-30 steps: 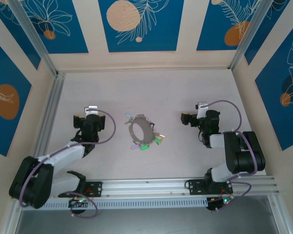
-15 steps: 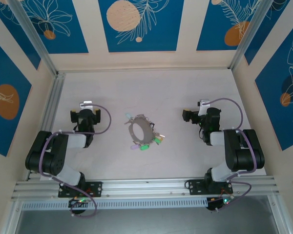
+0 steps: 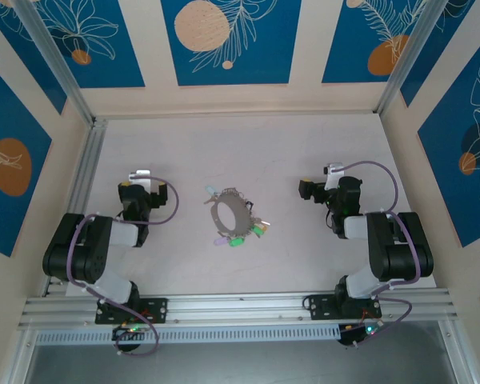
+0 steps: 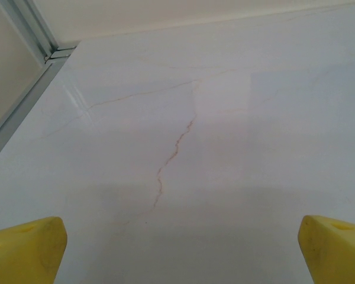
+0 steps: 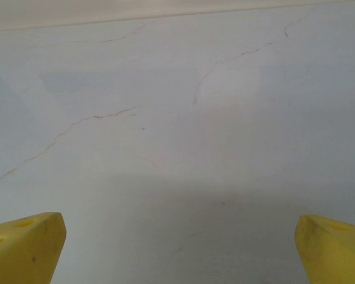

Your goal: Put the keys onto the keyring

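Arms (image 3: 92, 254) (image 3: 390, 250) folded low either side of keyring (image 3: 218, 214), jaws wide apart.

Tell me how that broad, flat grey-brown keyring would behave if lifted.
The broad, flat grey-brown keyring probably holds its shape and feels light. The small coloured-head keys bunched at its near side would likely slide, dangle and tilt it.

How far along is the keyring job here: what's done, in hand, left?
Done: possibly all; the keys lie bunched at the near edge of the keyring, but whether they are threaded is too small to tell. In hand: nothing; the left gripper and right gripper are open over bare table, well apart from the ring. Left: threading any key that is loose.
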Robot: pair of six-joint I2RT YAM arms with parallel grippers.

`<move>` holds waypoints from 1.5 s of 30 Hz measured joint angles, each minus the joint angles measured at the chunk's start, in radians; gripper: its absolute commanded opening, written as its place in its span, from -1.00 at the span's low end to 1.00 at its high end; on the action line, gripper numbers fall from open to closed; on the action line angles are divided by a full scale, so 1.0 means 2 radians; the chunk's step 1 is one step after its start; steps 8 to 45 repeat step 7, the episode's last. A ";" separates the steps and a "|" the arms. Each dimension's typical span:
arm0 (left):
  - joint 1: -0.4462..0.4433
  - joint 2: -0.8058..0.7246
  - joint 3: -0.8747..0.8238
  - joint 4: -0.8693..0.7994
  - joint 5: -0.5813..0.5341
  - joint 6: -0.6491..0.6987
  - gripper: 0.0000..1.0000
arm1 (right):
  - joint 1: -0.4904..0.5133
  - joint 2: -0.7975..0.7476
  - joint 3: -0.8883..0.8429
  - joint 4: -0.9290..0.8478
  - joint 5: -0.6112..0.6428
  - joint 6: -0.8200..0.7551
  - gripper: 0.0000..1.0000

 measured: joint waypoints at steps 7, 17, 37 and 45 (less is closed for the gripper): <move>0.000 0.000 0.000 0.008 0.002 0.000 1.00 | 0.000 0.000 0.000 0.000 0.000 0.000 0.98; 0.000 0.000 0.000 0.008 0.002 0.000 1.00 | 0.000 0.000 0.000 0.000 0.000 0.000 0.98; 0.000 0.000 0.000 0.008 0.002 0.000 1.00 | 0.000 0.000 0.000 0.000 0.000 0.000 0.98; 0.000 0.000 0.000 0.008 0.002 0.000 1.00 | 0.000 0.000 0.000 0.000 0.000 0.000 0.98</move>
